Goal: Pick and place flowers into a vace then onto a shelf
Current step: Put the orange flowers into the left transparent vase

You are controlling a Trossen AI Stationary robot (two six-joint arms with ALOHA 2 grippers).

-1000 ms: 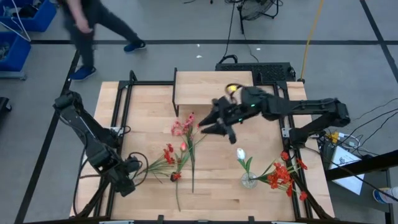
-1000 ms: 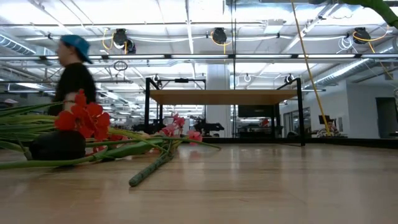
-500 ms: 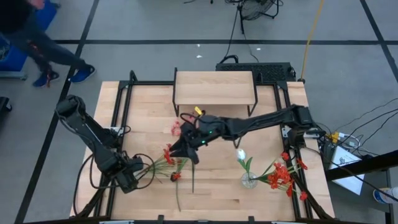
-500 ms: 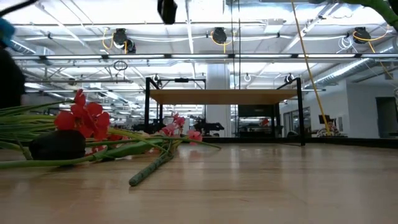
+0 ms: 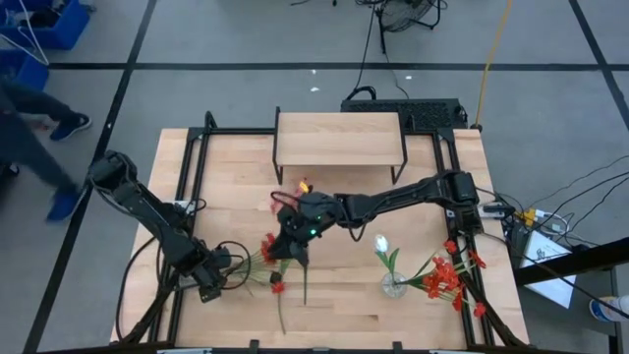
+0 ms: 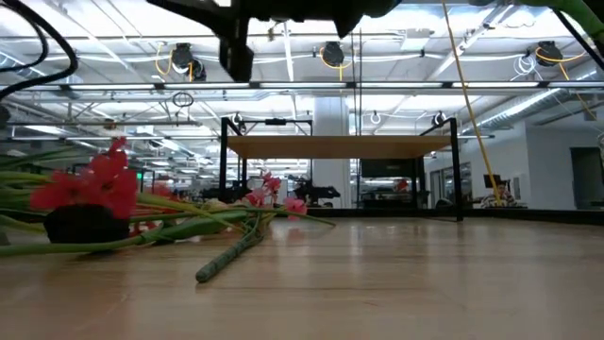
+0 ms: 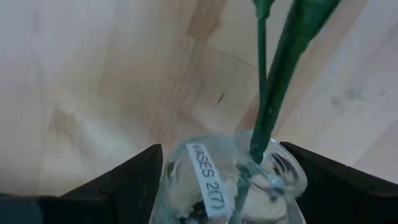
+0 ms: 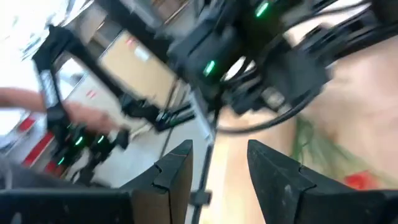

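Flowers [image 5: 279,205] lie mostly loose at mid-bench under your right gripper [image 5: 293,250], part-open and empty, while your left gripper [image 5: 218,279] near the front-left corner clasps a vase [image 7: 233,186] holding stems; the shelf [image 5: 339,138] is bare, so most remains.

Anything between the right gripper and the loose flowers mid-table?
Nothing visible. The right gripper is over the flowers, open. The left gripper holds a vase nearer the table's left edge.

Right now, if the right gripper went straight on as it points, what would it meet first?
Probably the left arm, which grips a glass vase, beyond the loose flowers; depth unclear.
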